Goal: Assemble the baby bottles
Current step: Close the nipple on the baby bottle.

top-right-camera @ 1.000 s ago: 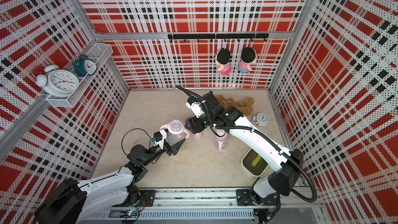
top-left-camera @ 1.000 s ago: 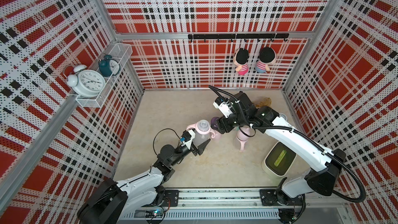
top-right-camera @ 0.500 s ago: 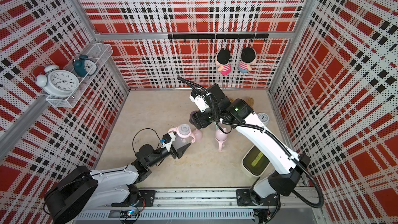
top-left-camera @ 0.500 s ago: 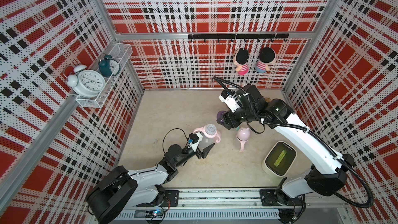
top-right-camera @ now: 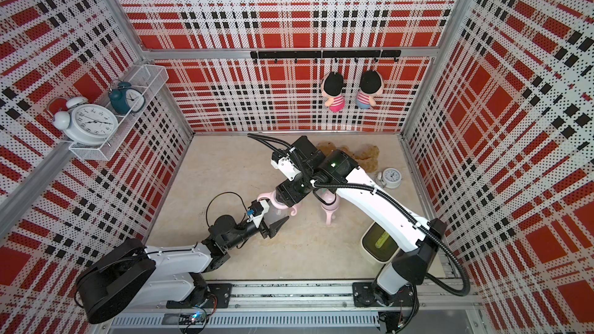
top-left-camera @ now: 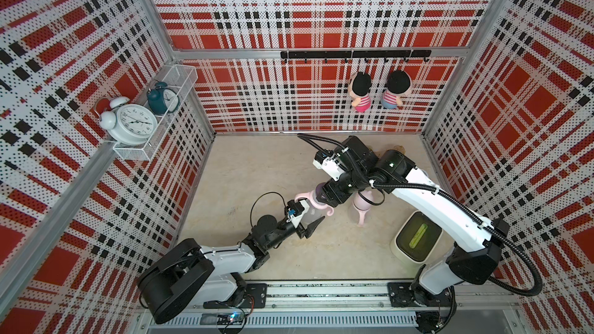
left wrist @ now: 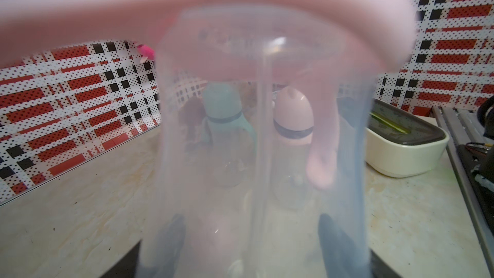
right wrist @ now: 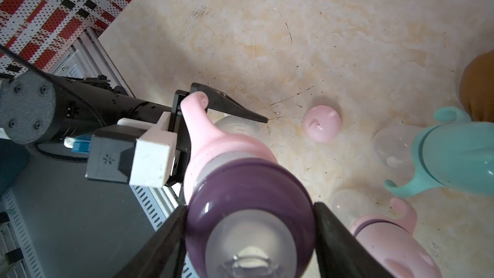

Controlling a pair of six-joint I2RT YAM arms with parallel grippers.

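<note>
Plastic baby bottle (top-left-camera: 309, 217), clear-bodied, is held in the air above the middle of the beige tabletop (top-left-camera: 250, 168) in a top view, with the left gripper (top-left-camera: 313, 221) at its base and the right gripper (top-left-camera: 324, 200) over its top. In the left wrist view, the jaws are clamped round the bottle. In the right wrist view, the jaws pinch the purple teat collar (right wrist: 248, 183) above the pink handle ring (right wrist: 203, 140). This looks like screwing the collar on: brace the bottle and turn it squarely.
</note>
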